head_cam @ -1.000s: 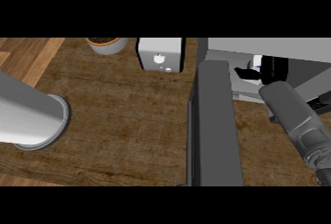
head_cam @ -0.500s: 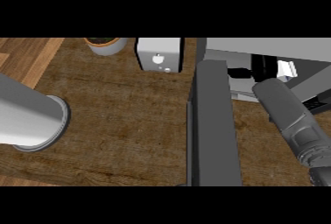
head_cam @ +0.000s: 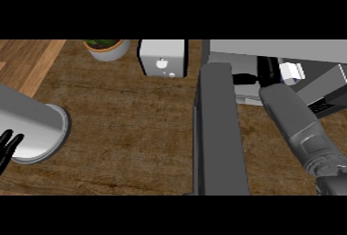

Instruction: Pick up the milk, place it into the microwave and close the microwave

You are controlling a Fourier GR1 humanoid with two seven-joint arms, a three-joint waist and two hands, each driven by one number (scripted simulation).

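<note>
A: Where is the right robot hand (head_cam: 254, 78)?
B: Reaching into the open microwave (head_cam: 284, 50) at upper right, the grey forearm running up from the lower right edge. Only dark fingers show at the arm's tip, and I cannot tell whether they are curled or straight.

A: And the milk (head_cam: 290, 72)?
B: A small white carton inside the microwave's cavity, just right of the arm's tip. Whether the fingers touch it cannot be made out.

A: The left robot hand (head_cam: 8, 146)?
B: At the left edge, black fingers straight and pointing up, open, in front of a grey-white cylindrical object on the bench.

A: What lies around them?
B: The microwave door (head_cam: 218, 133) stands open, seen edge-on as a long dark grey slab across the middle. The bench (head_cam: 129, 119) is dark brown wood grain, with a lighter wooden strip at the far left. At the back stand a white toaster-like appliance (head_cam: 163, 57) and a potted plant (head_cam: 106, 47) in a grey pot.
</note>
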